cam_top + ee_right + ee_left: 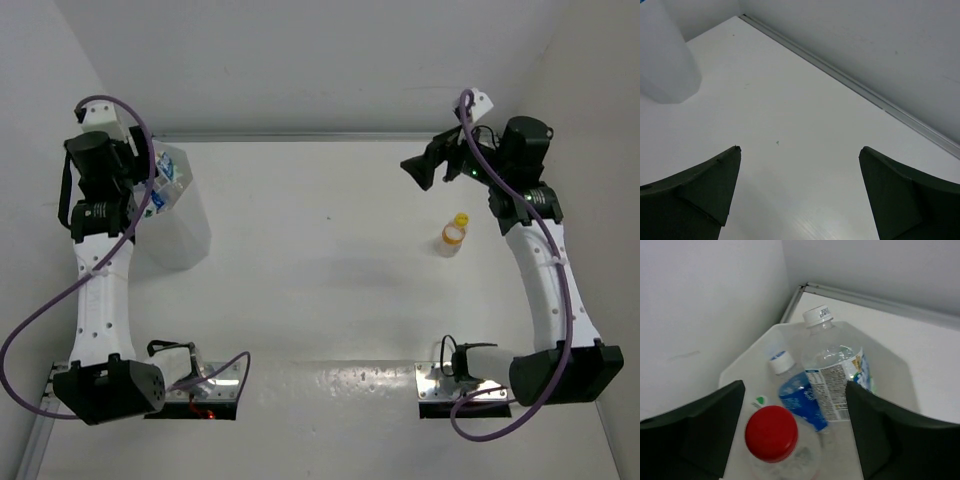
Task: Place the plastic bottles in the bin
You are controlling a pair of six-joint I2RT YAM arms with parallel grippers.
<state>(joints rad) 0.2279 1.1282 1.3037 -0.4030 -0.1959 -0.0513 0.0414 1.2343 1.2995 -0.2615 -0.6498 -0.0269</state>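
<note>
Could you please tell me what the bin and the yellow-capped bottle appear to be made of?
Bin: probably plastic, milky white and translucent, with a soft sheen and rounded moulded corners. Yellow-capped bottle: likely clear, glossy plastic, since its body looks see-through; the cap looks like opaque yellow plastic.

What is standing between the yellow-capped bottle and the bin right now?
Nothing visible on the table: the stretch from the yellow-capped bottle to the bin is bare. Only the left gripper hangs over the bin's mouth, jaws apart.
</note>
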